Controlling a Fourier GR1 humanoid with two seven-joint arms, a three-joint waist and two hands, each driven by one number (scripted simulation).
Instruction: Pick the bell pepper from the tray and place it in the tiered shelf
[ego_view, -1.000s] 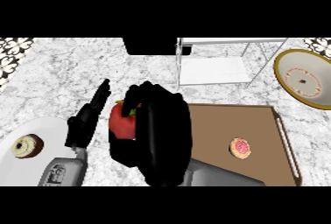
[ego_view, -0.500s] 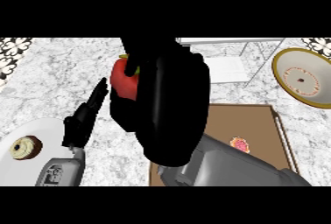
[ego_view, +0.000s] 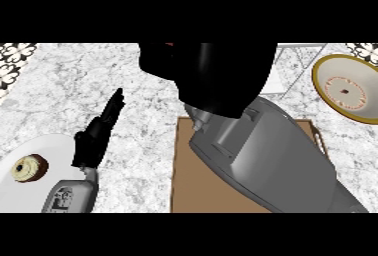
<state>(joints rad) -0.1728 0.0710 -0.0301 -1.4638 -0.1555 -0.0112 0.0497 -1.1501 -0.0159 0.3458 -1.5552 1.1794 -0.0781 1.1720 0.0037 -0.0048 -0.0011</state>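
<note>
right robot hand (ego_view: 210, 75) raised high, left robot hand (ego_view: 100, 132) open, edge-on

Cupcake (ego_view: 28, 169) on plate (ego_view: 55, 150), left of tray (ego_view: 196, 185)

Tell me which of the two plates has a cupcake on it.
The white plate at the lower left, beside the left hand, carries the cupcake. The gold-rimmed plate at the upper right holds none.

Right hand (ego_view: 210, 75) and its grey forearm (ego_view: 266, 155) cover the brown tray (ego_view: 184, 165) and most of the tiered shelf (ego_view: 284, 70). Marble surface (ego_view: 59, 90) lies bare ahead of the left hand's straight fingers (ego_view: 111, 107). White plate (ego_view: 52, 150) with cupcake (ego_view: 28, 169) sits just behind them. Gold-rimmed plate (ego_view: 345, 90) stands well beyond the right hand's outer side.
</note>
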